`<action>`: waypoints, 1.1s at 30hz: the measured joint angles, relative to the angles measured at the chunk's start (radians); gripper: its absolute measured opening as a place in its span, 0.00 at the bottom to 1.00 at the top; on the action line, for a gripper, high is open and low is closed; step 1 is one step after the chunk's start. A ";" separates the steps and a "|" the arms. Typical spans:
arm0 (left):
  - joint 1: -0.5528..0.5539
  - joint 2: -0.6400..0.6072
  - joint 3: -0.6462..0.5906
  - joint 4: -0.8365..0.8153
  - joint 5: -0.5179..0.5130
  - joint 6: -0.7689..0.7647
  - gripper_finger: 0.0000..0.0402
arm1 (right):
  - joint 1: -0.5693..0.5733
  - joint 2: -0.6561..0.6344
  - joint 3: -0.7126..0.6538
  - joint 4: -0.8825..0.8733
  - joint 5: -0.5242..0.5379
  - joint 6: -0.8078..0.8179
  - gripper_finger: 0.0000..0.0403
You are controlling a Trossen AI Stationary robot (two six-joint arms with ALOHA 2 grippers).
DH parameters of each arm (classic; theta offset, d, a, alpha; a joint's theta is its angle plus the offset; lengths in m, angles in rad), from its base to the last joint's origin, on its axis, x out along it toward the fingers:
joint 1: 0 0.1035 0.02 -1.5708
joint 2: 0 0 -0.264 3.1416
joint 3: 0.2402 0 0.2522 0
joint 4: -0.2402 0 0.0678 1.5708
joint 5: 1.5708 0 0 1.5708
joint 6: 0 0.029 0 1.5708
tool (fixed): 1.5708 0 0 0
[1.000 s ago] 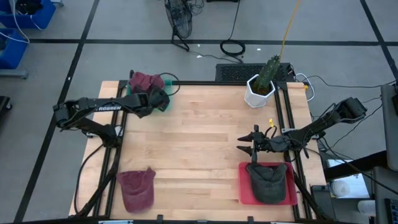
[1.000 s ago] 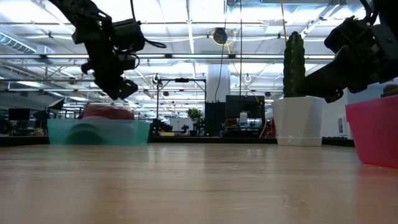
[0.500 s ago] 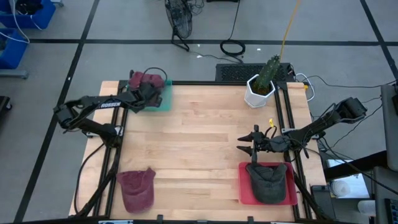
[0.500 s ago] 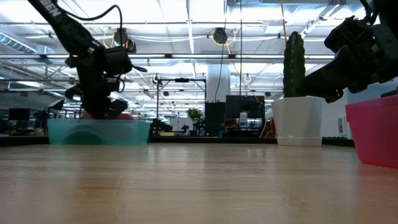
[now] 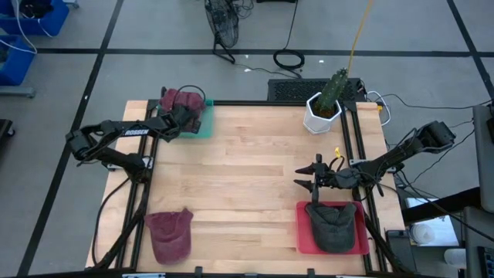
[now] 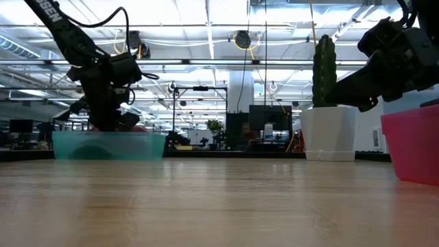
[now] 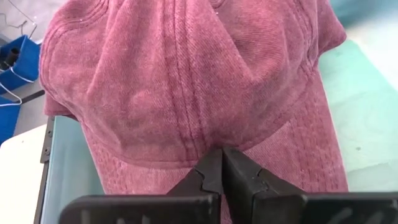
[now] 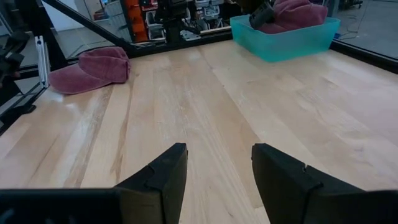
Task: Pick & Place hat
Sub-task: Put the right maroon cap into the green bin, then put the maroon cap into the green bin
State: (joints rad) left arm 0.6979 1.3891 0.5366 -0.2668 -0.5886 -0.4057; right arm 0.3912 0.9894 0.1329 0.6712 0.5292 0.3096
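Note:
A maroon hat (image 5: 182, 100) lies in the teal tray (image 5: 205, 125) at the table's far left. My left gripper (image 5: 187, 116) is down in that tray, shut, with its tips against the hat (image 7: 186, 81); the low view shows it behind the tray wall (image 6: 110, 145). A second maroon hat (image 5: 170, 235) lies flat on the table at the near left. A dark grey hat (image 5: 333, 224) rests in the red tray (image 5: 303, 235) at the near right. My right gripper (image 5: 307, 179) hangs open just beyond the red tray, holding nothing. My left gripper touches the maroon hat with its shut fingertips (image 7: 211, 168) at the seam where crown meets brim (image 7: 205, 138). It comes slanting down from the table's left side. No cloth shows between the tips, so I cannot tell whether a fold is pinched. The hat lies in the tray.
A white pot with a cactus (image 5: 323, 112) stands at the far right. Bare wooden tabletop (image 5: 247, 177) stretches between the two arms. Black rails (image 5: 143, 193) run along the table's left and right sides.
My left gripper has dropped from above the teal tray's rim down into the tray and shifted a little toward the far left corner, ending with its shut tips on the maroon hat.

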 joint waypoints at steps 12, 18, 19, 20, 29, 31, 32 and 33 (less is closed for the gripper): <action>-0.075 -0.103 0.002 -0.006 0.033 -0.018 0.04 | 0.000 0.000 0.000 -0.011 -0.001 0.000 0.41; -0.143 -0.217 0.005 0.009 0.013 -0.019 0.14 | 0.000 0.000 0.000 -0.017 0.004 -0.013 0.41; -0.160 -0.232 0.006 0.024 0.012 -0.019 0.15 | 0.000 0.000 0.000 -0.018 0.017 -0.016 0.41; -0.180 -0.247 0.006 0.035 0.012 -0.019 0.17 | 0.000 0.000 0.000 -0.017 0.023 -0.016 0.41; -0.464 -0.282 0.008 0.375 0.056 0.034 0.18 | -0.045 0.000 0.000 0.015 0.048 -0.095 0.41; -0.528 -0.265 0.008 0.506 0.058 0.107 0.17 | -0.056 0.000 0.000 0.025 0.047 -0.120 0.41; -0.555 -0.260 0.008 0.558 0.070 0.148 0.17 | -0.061 0.000 0.000 0.026 0.047 -0.130 0.41; -0.576 -0.257 0.008 0.620 0.094 0.181 0.16 | -0.067 0.000 0.000 0.028 0.047 -0.143 0.41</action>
State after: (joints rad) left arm 0.1218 1.1326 0.5446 0.3529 -0.4942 -0.2246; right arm 0.3247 0.9895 0.1329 0.6989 0.5762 0.1670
